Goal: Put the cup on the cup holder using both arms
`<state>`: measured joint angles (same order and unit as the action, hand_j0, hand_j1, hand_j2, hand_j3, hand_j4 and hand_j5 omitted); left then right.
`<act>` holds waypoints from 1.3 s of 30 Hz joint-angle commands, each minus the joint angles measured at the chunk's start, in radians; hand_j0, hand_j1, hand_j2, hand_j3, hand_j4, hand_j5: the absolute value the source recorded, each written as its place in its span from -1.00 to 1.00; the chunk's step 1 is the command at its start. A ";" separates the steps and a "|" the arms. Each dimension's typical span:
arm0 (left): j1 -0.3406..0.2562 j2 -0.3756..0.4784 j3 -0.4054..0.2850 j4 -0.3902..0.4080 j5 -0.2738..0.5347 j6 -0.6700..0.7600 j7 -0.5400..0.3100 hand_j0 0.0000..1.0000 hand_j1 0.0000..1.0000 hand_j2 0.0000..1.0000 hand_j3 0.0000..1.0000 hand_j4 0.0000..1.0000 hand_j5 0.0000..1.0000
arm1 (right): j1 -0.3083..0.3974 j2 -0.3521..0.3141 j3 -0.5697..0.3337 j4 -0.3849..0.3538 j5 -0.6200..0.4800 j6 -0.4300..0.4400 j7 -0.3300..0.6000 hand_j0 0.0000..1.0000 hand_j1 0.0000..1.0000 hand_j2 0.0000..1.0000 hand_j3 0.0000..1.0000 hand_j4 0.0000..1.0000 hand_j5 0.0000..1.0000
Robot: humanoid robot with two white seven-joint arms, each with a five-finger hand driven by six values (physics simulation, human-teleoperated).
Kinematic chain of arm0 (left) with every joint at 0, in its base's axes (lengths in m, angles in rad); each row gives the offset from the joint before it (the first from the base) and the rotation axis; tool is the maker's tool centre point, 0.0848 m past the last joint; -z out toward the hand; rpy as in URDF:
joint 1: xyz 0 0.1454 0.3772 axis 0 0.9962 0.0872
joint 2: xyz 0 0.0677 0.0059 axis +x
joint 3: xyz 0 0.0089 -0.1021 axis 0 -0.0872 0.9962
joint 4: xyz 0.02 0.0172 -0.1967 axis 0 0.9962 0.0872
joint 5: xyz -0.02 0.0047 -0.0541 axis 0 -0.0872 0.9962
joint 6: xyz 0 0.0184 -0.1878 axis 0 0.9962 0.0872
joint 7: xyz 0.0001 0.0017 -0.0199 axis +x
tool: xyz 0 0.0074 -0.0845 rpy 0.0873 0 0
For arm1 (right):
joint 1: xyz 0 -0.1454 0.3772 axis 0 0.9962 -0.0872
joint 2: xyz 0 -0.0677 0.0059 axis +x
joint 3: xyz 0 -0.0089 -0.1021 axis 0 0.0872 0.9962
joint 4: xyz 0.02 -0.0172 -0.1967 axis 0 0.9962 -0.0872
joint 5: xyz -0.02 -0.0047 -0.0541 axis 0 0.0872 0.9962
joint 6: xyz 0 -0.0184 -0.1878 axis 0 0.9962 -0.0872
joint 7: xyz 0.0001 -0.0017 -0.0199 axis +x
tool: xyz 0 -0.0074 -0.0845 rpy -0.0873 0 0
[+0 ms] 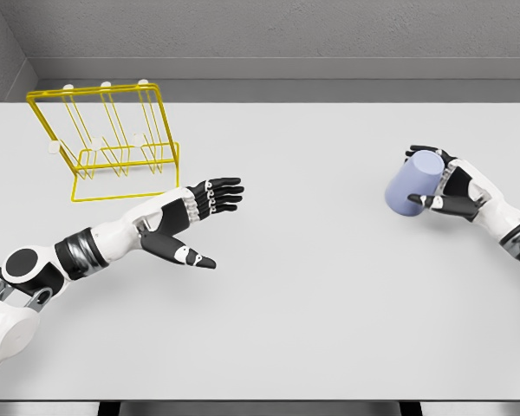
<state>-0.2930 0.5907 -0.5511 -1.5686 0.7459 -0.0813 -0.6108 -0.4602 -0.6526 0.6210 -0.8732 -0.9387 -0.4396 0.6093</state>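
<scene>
A pale blue cup (413,182) sits tilted at the right side of the table, with my right hand (440,184) wrapped around it, fingers over its top and thumb across its near side. The yellow wire cup holder (104,143) stands at the far left of the table, its white-tipped pegs pointing up. My left hand (210,217) hovers over the table just right of and in front of the holder, fingers stretched out and thumb spread, holding nothing.
The white table (295,286) ends at a grey wall behind the holder. Wide bare tabletop lies between my two hands and toward the front edge.
</scene>
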 commanded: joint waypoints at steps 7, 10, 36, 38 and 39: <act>-0.003 0.001 0.000 -0.001 0.006 0.000 0.000 1.00 1.00 1.00 1.00 1.00 1.00 | -0.014 -0.005 0.003 -0.006 0.014 -0.010 0.002 0.41 0.41 0.41 0.41 0.41 0.41; -0.003 0.001 0.000 -0.001 0.006 0.000 0.000 1.00 1.00 1.00 1.00 1.00 1.00 | -0.025 -0.009 0.003 -0.012 0.012 -0.010 0.002 0.41 0.41 0.41 0.41 0.41 0.41; -0.003 0.003 0.000 -0.001 0.006 -0.001 0.000 1.00 1.00 1.00 1.00 1.00 1.00 | -0.046 0.019 0.006 -0.118 0.017 -0.014 0.002 0.41 0.41 0.41 0.41 0.41 0.41; -0.003 0.003 0.000 -0.001 0.006 0.000 0.000 1.00 1.00 1.00 1.00 1.00 1.00 | -0.046 0.019 0.006 -0.138 0.017 -0.014 0.002 0.41 0.41 0.41 0.41 0.41 0.41; -0.003 0.003 0.000 -0.001 0.006 0.000 0.000 1.00 1.00 1.00 1.00 1.00 1.00 | -0.046 0.021 0.006 -0.142 0.017 -0.014 0.002 0.41 0.41 0.41 0.41 0.41 0.41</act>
<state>-0.2961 0.5932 -0.5509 -1.5687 0.7452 -0.0819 -0.6108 -0.5062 -0.6346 0.6280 -1.0012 -0.9156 -0.4539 0.6107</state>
